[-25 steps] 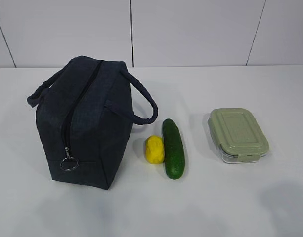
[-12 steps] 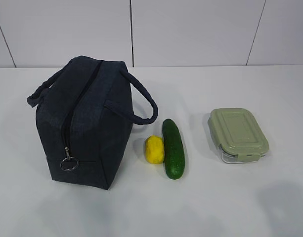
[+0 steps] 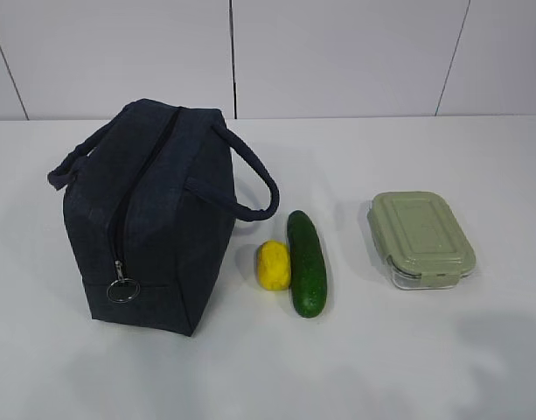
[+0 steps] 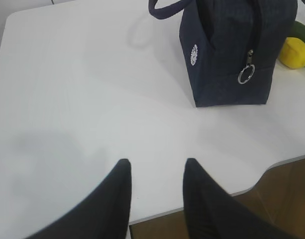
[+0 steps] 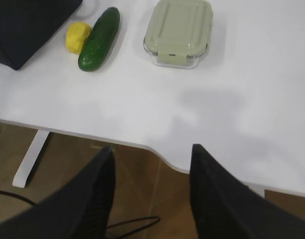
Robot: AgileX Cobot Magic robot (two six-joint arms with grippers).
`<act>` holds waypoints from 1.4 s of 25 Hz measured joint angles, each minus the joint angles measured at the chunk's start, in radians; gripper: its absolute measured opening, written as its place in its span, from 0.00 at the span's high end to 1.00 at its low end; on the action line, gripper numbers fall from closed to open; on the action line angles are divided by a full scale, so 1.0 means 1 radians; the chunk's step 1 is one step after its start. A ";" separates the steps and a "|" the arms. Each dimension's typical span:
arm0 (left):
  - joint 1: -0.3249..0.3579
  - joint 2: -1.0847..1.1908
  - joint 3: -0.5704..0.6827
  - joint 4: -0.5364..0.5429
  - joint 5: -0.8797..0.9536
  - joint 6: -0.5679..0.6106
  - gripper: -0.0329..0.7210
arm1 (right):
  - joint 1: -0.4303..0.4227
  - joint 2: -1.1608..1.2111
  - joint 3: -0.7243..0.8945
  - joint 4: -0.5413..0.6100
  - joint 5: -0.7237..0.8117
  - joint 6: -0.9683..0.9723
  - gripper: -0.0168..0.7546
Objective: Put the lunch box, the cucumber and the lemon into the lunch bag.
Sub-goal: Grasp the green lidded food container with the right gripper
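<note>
The navy lunch bag (image 3: 149, 219) stands zipped shut on the left of the white table, its ring pull (image 3: 122, 290) hanging at the front. The yellow lemon (image 3: 273, 264) and the dark green cucumber (image 3: 306, 262) lie side by side to its right. The lunch box (image 3: 420, 238) with its sage-green lid sits further right. My left gripper (image 4: 157, 164) is open and empty over the table's front edge, well short of the bag (image 4: 232, 50). My right gripper (image 5: 151, 149) is open and empty at the front edge, short of the lunch box (image 5: 179, 31), cucumber (image 5: 98, 39) and lemon (image 5: 77, 37).
The table's front edge (image 5: 157, 152) has a curved cut-out, with brown floor, a white table leg (image 5: 30, 159) and a black cable (image 5: 132, 221) below. A pale panelled wall (image 3: 337, 52) stands behind the table. Neither arm shows in the exterior view.
</note>
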 joint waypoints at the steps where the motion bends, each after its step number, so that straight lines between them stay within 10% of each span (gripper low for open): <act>1: 0.000 0.000 0.000 0.000 0.000 0.000 0.64 | 0.000 0.032 0.000 0.002 0.002 0.009 0.50; 18: 0.000 0.000 0.000 0.000 0.000 0.000 0.64 | 0.000 0.745 -0.204 0.102 -0.053 -0.048 0.50; 35: 0.000 0.000 0.000 0.000 0.000 0.000 0.64 | -0.101 1.421 -0.559 0.586 -0.052 -0.530 0.50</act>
